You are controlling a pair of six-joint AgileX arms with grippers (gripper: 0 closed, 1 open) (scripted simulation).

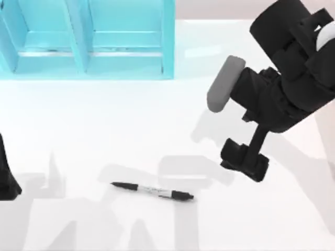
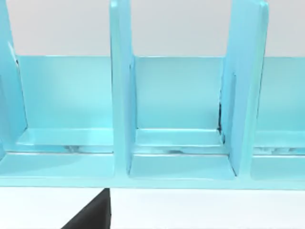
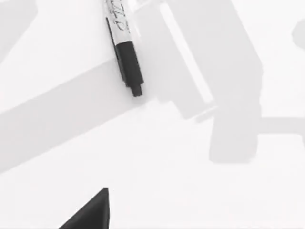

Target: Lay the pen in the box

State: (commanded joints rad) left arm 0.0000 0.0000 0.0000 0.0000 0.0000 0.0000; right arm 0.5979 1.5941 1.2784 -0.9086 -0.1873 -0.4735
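The pen [image 1: 152, 191] lies flat on the white table, front of centre, black with a pale printed middle band and its tapered tip toward the left. Its black end also appears in the right wrist view [image 3: 127, 62]. My right gripper [image 1: 245, 160] hangs above the table, to the right of the pen and a little farther back, apart from it. The box [image 1: 167, 47] is light blue with upright dividers and stands at the back left. The left wrist view faces its compartments [image 2: 121, 95]. My left arm [image 1: 6, 172] is parked at the left edge.
White tabletop lies between the pen and the box. The right arm's bulky black links and a grey cylinder [image 1: 225, 83] hang over the back right of the table.
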